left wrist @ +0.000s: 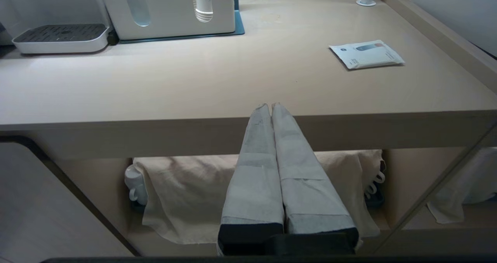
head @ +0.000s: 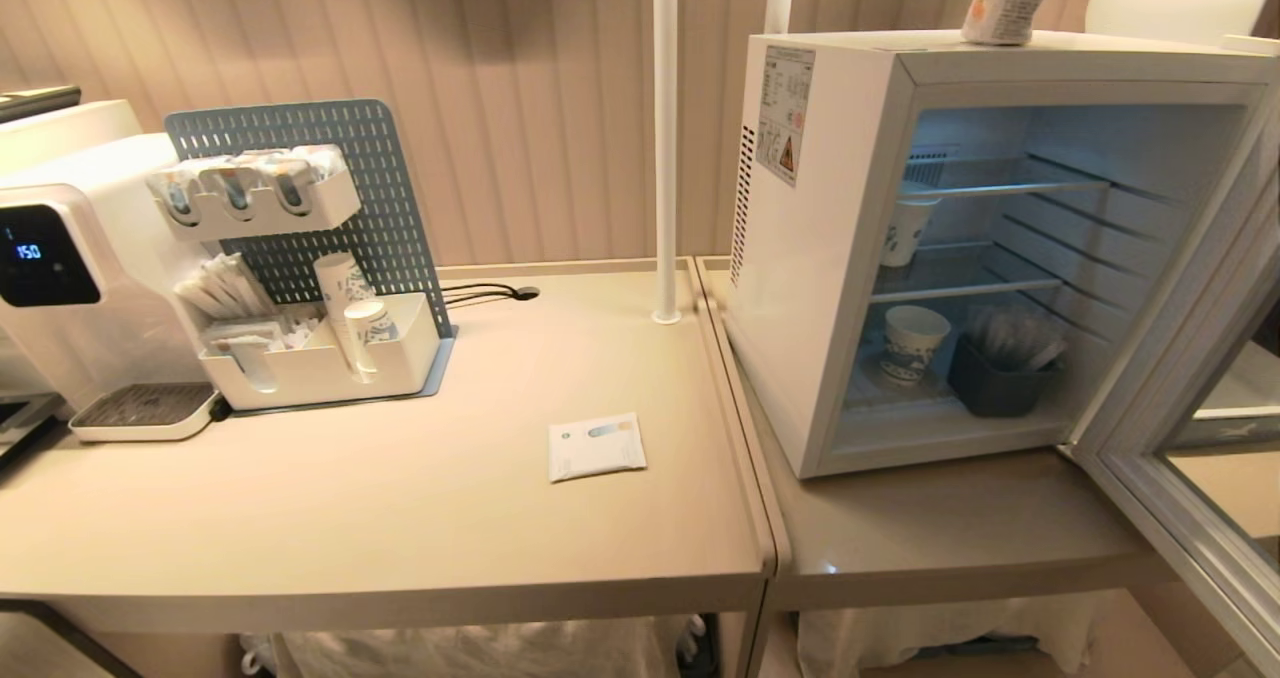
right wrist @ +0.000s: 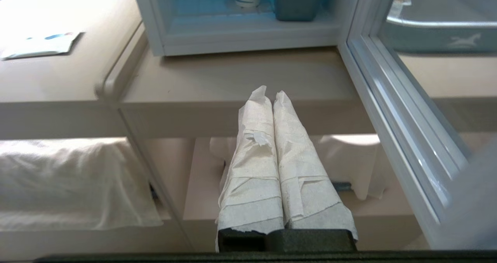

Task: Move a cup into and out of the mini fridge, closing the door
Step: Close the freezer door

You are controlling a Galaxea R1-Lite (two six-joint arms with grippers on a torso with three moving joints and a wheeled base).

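Observation:
The mini fridge [head: 820, 258] stands on the right-hand table with its door [head: 1150, 478] swung wide open to the right. The cup [head: 1005, 3], a white tub with an orange fruit picture, sits on the fridge's roof, partly cut off by the frame's edge. Neither arm shows in the head view. My left gripper [left wrist: 270, 106] is shut and empty, hanging low in front of the left table's front edge. My right gripper [right wrist: 270, 93] is shut and empty too, low before the right table, facing the fridge [right wrist: 248, 38] with the door [right wrist: 404, 111] beside it.
Inside the fridge are two blue-patterned paper cups [head: 912, 343], one on a glass shelf and one on the floor beside a dark bin [head: 1000, 378]. On the left table stand a water dispenser [head: 60, 278], a white organiser [head: 320, 358] on a pegboard, a flat white packet [head: 596, 446] and a white pole [head: 665, 138].

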